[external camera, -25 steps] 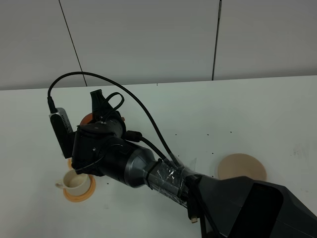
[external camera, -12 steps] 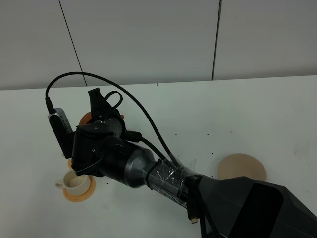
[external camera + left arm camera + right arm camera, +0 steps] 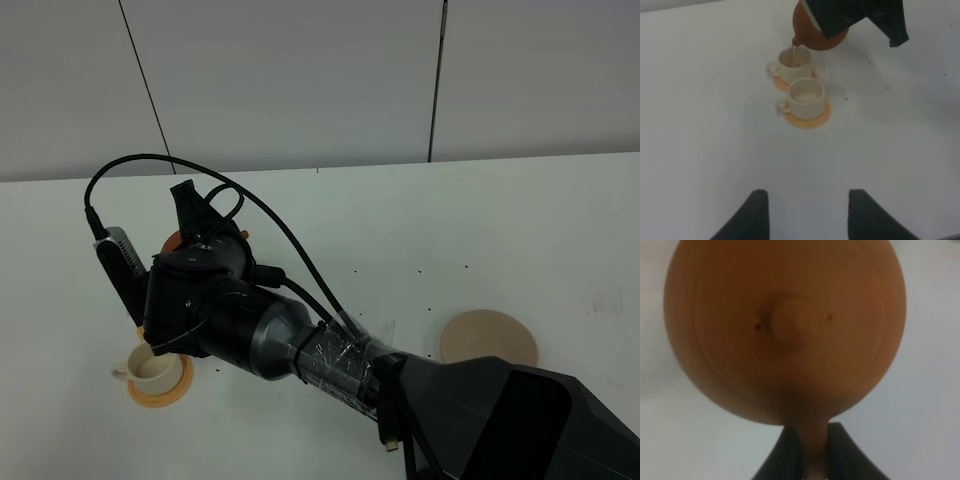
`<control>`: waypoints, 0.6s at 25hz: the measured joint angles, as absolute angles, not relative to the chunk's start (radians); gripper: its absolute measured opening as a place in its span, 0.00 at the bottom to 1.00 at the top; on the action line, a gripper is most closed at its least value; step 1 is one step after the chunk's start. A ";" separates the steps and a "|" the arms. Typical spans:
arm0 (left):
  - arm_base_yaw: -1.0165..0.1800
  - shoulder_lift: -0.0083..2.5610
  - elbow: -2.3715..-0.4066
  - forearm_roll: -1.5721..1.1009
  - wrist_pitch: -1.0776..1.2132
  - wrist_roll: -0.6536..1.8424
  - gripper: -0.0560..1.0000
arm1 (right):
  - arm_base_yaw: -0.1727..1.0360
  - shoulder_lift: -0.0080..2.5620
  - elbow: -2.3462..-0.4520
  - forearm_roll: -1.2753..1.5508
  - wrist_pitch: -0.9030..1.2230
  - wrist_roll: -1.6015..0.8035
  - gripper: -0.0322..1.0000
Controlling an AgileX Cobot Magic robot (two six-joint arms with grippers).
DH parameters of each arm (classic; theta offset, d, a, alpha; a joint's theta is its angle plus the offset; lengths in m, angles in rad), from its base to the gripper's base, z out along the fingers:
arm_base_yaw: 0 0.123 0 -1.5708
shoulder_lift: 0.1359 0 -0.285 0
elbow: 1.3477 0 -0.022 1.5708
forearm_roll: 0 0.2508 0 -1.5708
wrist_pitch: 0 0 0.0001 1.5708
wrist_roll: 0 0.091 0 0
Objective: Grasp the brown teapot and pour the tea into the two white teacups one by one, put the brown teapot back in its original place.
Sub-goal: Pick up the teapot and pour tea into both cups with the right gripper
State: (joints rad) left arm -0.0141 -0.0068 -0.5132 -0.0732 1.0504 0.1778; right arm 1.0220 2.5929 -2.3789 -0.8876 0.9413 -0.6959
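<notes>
The brown teapot (image 3: 812, 37) hangs tilted over the far white teacup (image 3: 794, 59), and a thin stream runs from its spout into that cup. My right gripper (image 3: 815, 457) is shut on the teapot's handle; the pot's lid and knob (image 3: 790, 322) fill the right wrist view. The near teacup (image 3: 806, 95) stands on its orange coaster (image 3: 812, 119). From above, the right arm hides most of the teapot (image 3: 174, 240) and one cup; the other teacup (image 3: 150, 368) shows at the left. The beige disc (image 3: 489, 338) lies bare at the right. My left gripper (image 3: 807, 215) is part open and high above the table, short of the cups.
The right arm (image 3: 260, 335) stretches from the bottom right across the white table (image 3: 400, 230) to the left side, with a looping black cable (image 3: 260, 205) above it. A grey panelled wall stands behind the table.
The right wrist has rolled a little further to the left, carrying the camera and the cable loop with it. The cups and the disc have not moved.
</notes>
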 joint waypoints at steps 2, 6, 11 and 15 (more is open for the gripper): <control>-0.014 -0.007 -0.513 -0.073 1.050 0.178 0.46 | 1.022 2.593 -2.379 -0.891 0.933 -0.715 0.12; -0.014 -0.007 -0.513 -0.073 1.050 0.178 0.46 | 1.022 2.593 -2.379 -0.901 0.921 -0.736 0.12; -0.014 -0.007 -0.513 -0.073 1.050 0.178 0.46 | 1.022 2.593 -2.379 -0.913 0.921 -0.736 0.12; -0.014 -0.007 -0.513 -0.073 1.050 0.178 0.46 | 1.021 2.593 -2.379 -0.912 0.924 -0.735 0.12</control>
State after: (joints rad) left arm -0.0141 -0.0068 -0.5132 -0.0732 1.0504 0.1778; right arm 1.0210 2.5929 -2.3789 -0.9115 0.9240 -0.7350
